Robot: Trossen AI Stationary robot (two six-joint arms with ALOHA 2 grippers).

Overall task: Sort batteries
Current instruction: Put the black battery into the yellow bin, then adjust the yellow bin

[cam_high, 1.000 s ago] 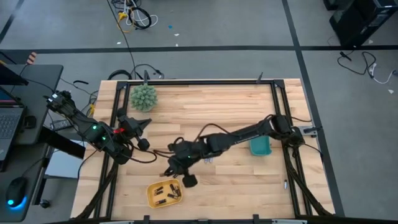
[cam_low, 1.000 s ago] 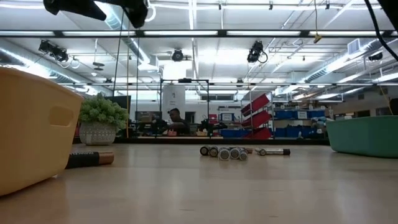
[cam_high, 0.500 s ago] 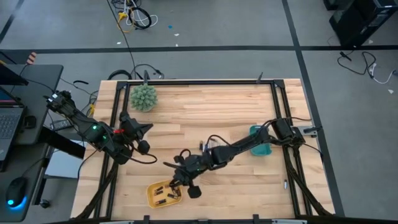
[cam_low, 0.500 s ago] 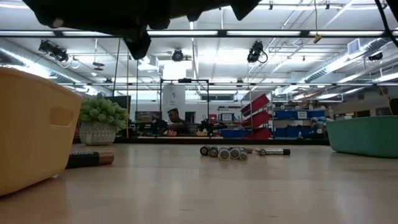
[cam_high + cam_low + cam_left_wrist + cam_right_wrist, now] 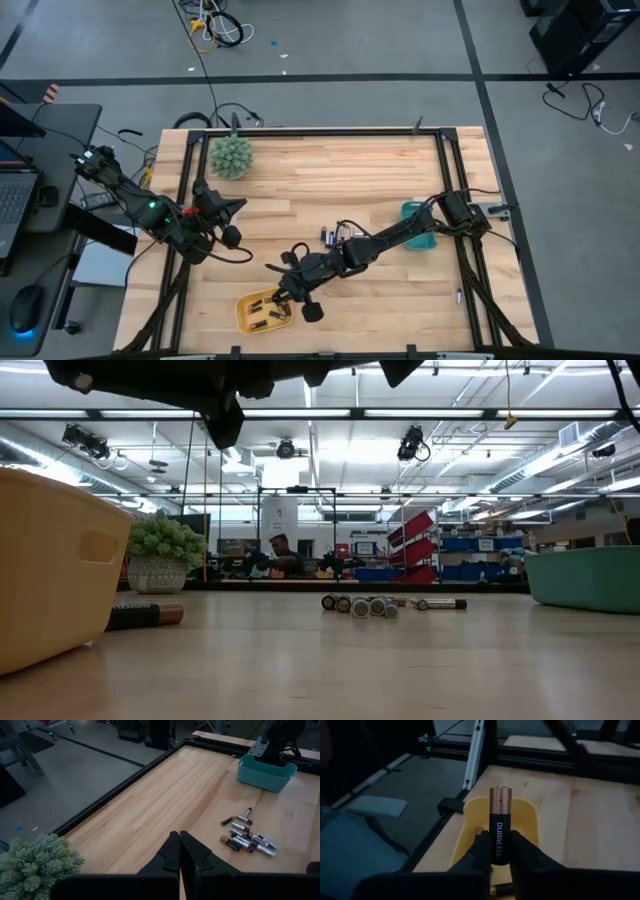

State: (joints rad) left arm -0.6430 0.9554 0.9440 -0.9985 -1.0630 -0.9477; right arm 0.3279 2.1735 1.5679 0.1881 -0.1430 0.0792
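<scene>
The wooden table fills the high view inside its dark frame, and the low view shows only a flat strip of it with the room behind. The right arm stretches across the table toward its front left, and its right gripper hangs over the yellow tray, part of which the arm covers from above. In the right wrist view the two fingers pinch a black and copper battery upright by its lower half, with the tray's hollow straight beyond it; the cell's bottom end is hidden between the fingers. The left arm waits at the table's left edge, and its left gripper is pressed together with nothing between the fingers. The teal tray sits toward the right side, half masked by the right arm in the high view and cut off at the edge of the low view. The spiky green potted plant rests near the far left corner. A loose cluster of batteries lies mid-table, dark and silvery cells mixed, too small to count from above. A few dark cells lie in the yellow tray, indistinct. One battery lies on the table just beside the yellow tray's wall in the low view.
</scene>
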